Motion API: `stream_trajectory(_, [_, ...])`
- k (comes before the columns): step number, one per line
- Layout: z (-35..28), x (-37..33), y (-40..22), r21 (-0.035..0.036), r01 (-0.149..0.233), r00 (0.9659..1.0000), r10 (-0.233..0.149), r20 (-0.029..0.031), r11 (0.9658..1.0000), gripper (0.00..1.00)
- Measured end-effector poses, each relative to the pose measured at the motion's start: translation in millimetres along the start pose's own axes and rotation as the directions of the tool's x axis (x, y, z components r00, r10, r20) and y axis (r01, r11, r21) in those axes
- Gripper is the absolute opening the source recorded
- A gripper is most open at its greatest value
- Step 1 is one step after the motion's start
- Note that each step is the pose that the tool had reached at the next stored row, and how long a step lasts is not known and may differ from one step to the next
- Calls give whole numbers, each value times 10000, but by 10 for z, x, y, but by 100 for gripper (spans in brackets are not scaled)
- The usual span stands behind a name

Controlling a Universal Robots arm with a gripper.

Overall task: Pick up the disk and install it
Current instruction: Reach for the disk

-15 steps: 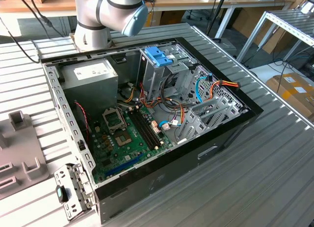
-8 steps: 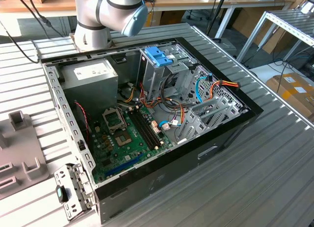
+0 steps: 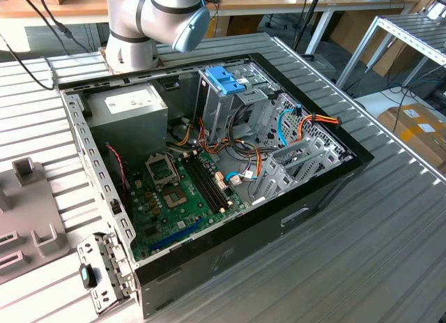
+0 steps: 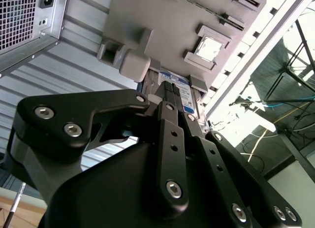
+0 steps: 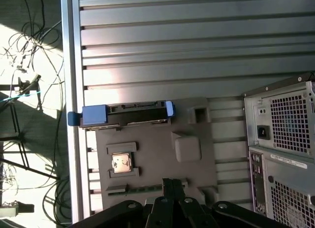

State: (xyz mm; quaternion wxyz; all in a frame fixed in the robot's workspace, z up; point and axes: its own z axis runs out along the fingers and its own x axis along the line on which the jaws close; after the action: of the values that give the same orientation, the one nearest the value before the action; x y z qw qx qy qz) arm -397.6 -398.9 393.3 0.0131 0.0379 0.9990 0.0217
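Note:
The disk [image 5: 123,114] stands on its long edge in a slot of a grey fixture plate [image 5: 197,174], with a blue rail at each end. In the second wrist view its labelled face [image 4: 183,92] peeks out just past my fingertips. My gripper [image 5: 173,181] hovers over the plate a little way from the disk and does not touch it. Its black fingers [image 4: 170,124] lie close together with nothing between them.
The open computer case [image 3: 230,253] lies on the slatted metal table [image 3: 390,239], with a light-blue latch on the drive cage [image 3: 226,79], a grey power-supply box [image 3: 129,107] and loose cables. A processor chip [image 5: 122,163] sits on the fixture plate [image 3: 28,211]. The table's edge [image 5: 71,65] runs close to the disk.

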Motion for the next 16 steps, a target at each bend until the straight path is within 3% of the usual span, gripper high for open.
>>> stream_trajectory(16, [-1, 52, -4, 0, 0, 10000, 0, 1, 10000, 11])
